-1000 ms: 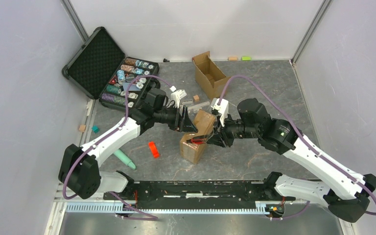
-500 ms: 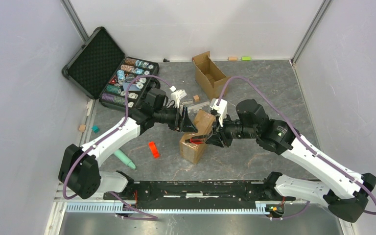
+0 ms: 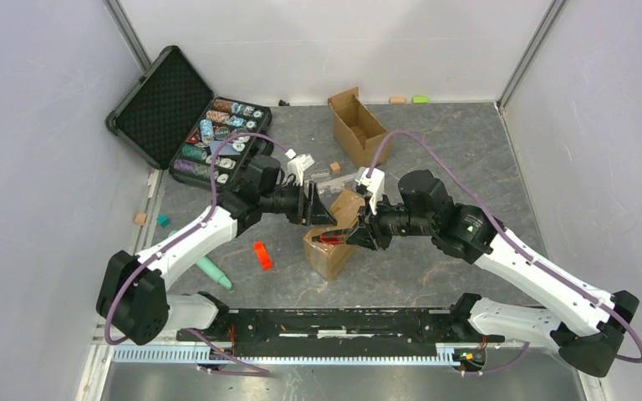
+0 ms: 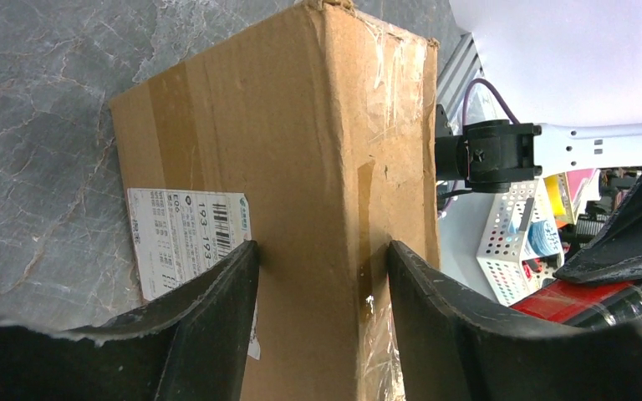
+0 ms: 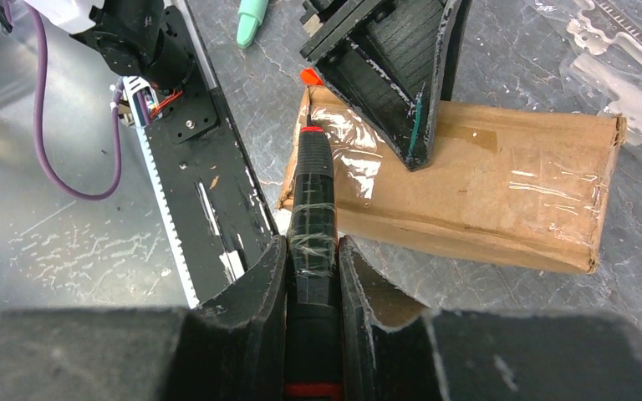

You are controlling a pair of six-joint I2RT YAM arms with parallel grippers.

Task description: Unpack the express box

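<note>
One express box (image 3: 333, 246), brown cardboard with taped seams, is lying at the middle of the table (image 3: 451, 159), between the ends of the two arms. A white barcode label (image 4: 188, 238) is showing on one side face in the left wrist view.

One left gripper (image 3: 322, 213) is reaching in from the left. Its jaws are standing spread across a corner edge of the box, one finger (image 4: 217, 317) pressing on the labelled face and the other on the neighbouring taped face.

One right gripper (image 3: 359, 236) is reaching in from the right. Its jaws are pinching a black cutter (image 5: 313, 200) with red trim and a wrap of clear tape. The cutter's tip is sitting at an end corner of the box; whether it is touching cannot be told.

One black case (image 3: 163, 104), lid open, is sitting at the far left, holding poker chips (image 3: 217, 138).

One unlabelled cardboard box (image 3: 358, 127), flaps raised, is standing beyond the express box, apart from it.

One orange-red piece (image 3: 261, 255) and one mint-green stick (image 3: 213, 269) are lying near the left arm.

Several clear plastic pieces (image 5: 627, 58) are lying just beside the express box.
</note>
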